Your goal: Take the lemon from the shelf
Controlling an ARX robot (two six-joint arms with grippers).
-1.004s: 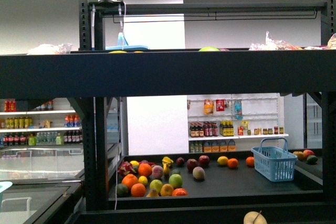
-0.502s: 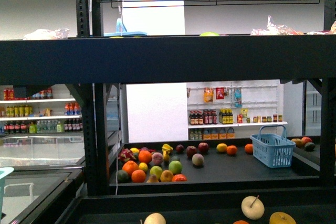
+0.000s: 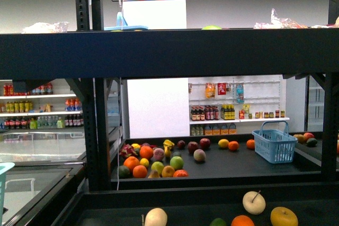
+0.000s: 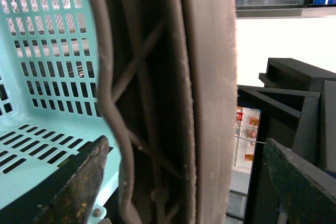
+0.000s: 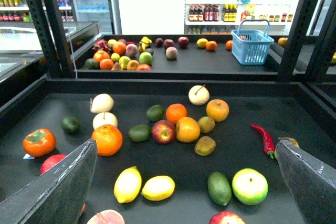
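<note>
The right hand (image 5: 185,150) hangs wide open over the near deck of the shelf (image 5: 315,124), with nothing between its fingers. The lemon (image 5: 158,188) lies on that deck close in front of it, pressed against a longer yellow fruit (image 5: 127,184) (easy to mistake for it). A dark green oval fruit (image 5: 219,187) sits near the lemon's other side.

The risk I see is the fingers closing on the wrong yellow fruit. They could also straddle both, or nudge one so the smooth lemon rolls off among its neighbours.

The left hand (image 4: 184,145) is closed on its load. The handle of a pale teal basket (image 4: 47,51) runs between its fingers, gripped, and the part I can see holds nothing. A blue basket (image 5: 252,45) stands on the farther deck; I cannot tell what is in it.
</note>
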